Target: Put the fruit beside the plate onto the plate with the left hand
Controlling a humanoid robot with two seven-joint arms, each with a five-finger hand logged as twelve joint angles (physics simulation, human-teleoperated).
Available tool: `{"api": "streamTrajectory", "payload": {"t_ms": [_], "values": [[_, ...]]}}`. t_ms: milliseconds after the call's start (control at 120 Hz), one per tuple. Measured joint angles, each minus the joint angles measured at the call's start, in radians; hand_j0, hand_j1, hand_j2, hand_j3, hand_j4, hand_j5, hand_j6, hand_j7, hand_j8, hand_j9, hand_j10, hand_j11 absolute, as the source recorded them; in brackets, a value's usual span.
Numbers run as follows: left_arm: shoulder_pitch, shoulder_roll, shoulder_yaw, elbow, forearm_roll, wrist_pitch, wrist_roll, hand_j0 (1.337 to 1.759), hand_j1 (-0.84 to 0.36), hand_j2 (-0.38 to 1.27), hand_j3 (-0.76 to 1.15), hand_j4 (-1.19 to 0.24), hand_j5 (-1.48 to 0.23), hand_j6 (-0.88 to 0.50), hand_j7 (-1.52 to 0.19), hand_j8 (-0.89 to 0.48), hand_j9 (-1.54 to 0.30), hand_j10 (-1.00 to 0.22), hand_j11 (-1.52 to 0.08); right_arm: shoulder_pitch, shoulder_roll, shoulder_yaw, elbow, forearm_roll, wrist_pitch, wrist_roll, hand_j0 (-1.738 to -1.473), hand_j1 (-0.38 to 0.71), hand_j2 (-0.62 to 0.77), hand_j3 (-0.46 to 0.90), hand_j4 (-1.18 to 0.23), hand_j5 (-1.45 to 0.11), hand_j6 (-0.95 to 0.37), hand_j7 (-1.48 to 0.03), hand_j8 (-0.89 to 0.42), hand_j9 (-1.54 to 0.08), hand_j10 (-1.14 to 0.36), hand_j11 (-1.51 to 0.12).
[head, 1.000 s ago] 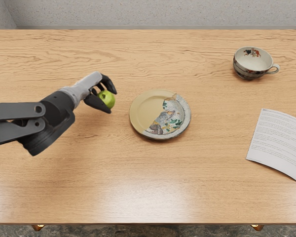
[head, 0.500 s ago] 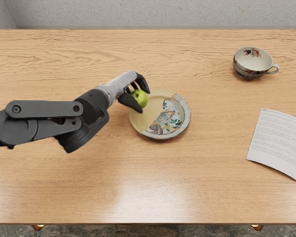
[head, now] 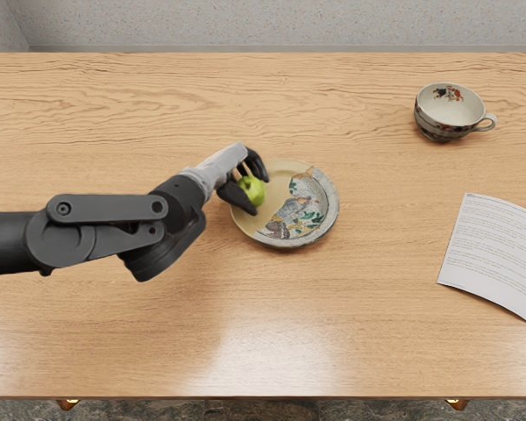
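Ok, L hand (head: pixel 231 179) fingers (head: pixel 257 163) grip green fruit (head: pixel 252 190) at plate (head: pixel 254 219) left side.

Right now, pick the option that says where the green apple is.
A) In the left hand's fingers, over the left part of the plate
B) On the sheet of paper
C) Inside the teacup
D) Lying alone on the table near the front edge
A: the left hand has its fingers curled around the green apple, over the left part of the plate.
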Motion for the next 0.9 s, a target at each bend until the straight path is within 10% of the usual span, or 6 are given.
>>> {"api": "streamTrajectory", "payload": {"t_ms": [433, 550, 725, 900], "values": [[-0.074, 0.038, -0.01, -0.018, -0.008, -0.002, -0.001, 1.657, 0.07, 0.09, 0.0, -0.27, -0.36, -0.23, -0.36, -0.22, -0.36, -0.27, -0.36, 0.0, 0.0, 0.0, 0.0, 0.0, 0.0, 0.0, -1.658, -0.35, 0.0, 0.0, 0.0, 0.0, 0.0, 0.0, 0.0, 0.0, 0.0, 0.0], [-0.079, 0.262, -0.042, -0.131, -0.024, -0.082, 0.0, 1.658, 0.18, 0.05, 0.0, -0.16, -0.21, -0.14, -0.21, -0.13, -0.21, -0.16, -0.21, 0.0, 0.0, 0.0, 0.0, 0.0, 0.0, 0.0, -1.658, -0.35, 0.0, 0.0, 0.0, 0.0, 0.0, 0.0, 0.0, 0.0, 0.0, 0.0], [-0.078, 0.676, -0.121, -0.238, -0.151, -0.6, 0.001, 1.658, 0.28, 0.02, 0.0, -0.07, -0.09, -0.06, -0.09, -0.06, -0.09, -0.07, -0.09, 0.0, 0.0, 0.0, 0.0, 0.0, 0.0, 0.0, -1.658, -0.35, 0.0, 0.0, 0.0, 0.0, 0.0, 0.0, 0.0, 0.0, 0.0, 0.0], [-0.076, 0.869, -0.194, -0.259, -0.222, -0.955, 0.002, 1.658, 0.32, 0.01, 0.0, -0.03, -0.04, -0.03, -0.04, -0.03, -0.04, -0.03, -0.04, 0.0, 0.0, 0.0, 0.0, 0.0, 0.0, 0.0, -1.658, -0.35, 0.0, 0.0, 0.0, 0.0, 0.0, 0.0, 0.0, 0.0, 0.0, 0.0]]}}
